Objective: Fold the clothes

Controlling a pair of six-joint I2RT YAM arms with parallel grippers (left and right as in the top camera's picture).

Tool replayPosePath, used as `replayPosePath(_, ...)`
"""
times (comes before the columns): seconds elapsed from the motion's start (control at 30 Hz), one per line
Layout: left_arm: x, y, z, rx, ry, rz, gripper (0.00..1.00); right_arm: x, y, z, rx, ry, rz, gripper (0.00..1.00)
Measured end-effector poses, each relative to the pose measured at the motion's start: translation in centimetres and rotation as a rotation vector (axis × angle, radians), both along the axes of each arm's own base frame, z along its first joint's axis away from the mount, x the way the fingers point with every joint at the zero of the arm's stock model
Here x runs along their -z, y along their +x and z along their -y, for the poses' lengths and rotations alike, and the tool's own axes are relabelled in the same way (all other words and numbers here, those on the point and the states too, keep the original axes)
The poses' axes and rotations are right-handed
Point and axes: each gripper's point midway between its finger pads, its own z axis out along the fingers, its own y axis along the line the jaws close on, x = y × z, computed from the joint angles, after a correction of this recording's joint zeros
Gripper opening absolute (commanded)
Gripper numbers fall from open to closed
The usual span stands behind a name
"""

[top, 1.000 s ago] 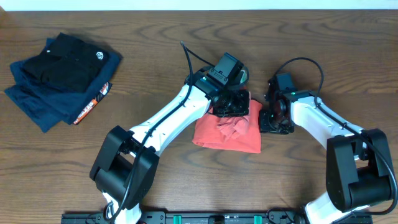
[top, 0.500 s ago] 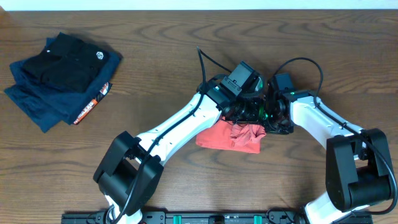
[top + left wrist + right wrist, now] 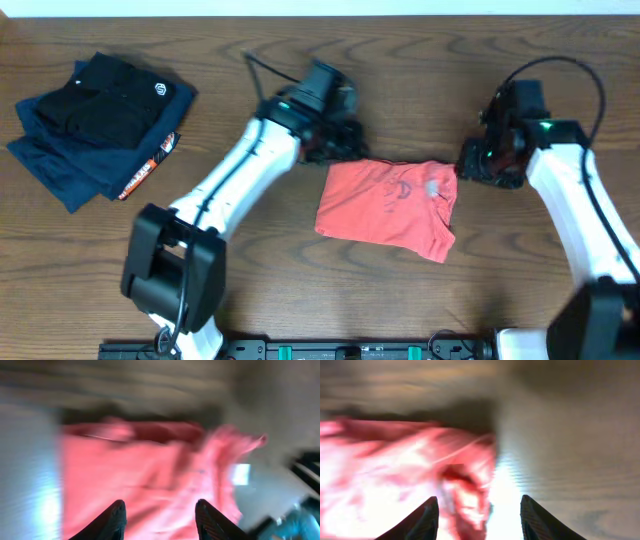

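T-shirt [image 3: 385, 205]: soft matt coral cloth, lightly creased. Worktop [image 3: 300, 290]: dark wood grain, smooth, satin glare ahead of right pincer [image 3: 479, 500]. Its fingers [image 3: 420, 522]: matt black plastic.

Overhead view evenly lit and sharp except for the blurred moving arms; both wrist views heavily motion-blurred, with white glare on the table [image 3: 510, 500]

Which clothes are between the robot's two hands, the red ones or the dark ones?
The red T-shirt. It lies between the left gripper and right gripper; the dark folded pile sits far off to one side.
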Motion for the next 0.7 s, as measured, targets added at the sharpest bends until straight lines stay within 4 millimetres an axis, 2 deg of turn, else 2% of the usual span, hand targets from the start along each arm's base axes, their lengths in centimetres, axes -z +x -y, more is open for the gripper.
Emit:
replayPosePath(0.1,0.4,1.0,-2.3,-0.029,0.034,0.007,0.46,-0.8,-0.4,-1.6,-0.054,0.036,0.015,0.51)
replayPosePath(0.13,0.4,1.0,-2.6,-0.026,0.042,0.009,0.46,-0.3,-0.7,-2.4,-0.080,0.044,0.003,0.52)
replayPosePath(0.27,0.6,0.5,-2.3,0.017,0.055,0.018,0.53,2.1,-2.2,-3.3,-0.103,0.036,-0.072,0.58)
replayPosePath(0.37,1.2,-0.4,-2.1,0.051,0.069,0.006,0.55,3.6,-3.4,-3.1,-0.094,0.025,-0.127,0.63)
replayPosePath(0.7,3.1,-4.2,-3.3,0.131,0.142,-0.111,0.55,6.7,-6.1,-2.5,-0.074,0.005,-0.208,0.74)
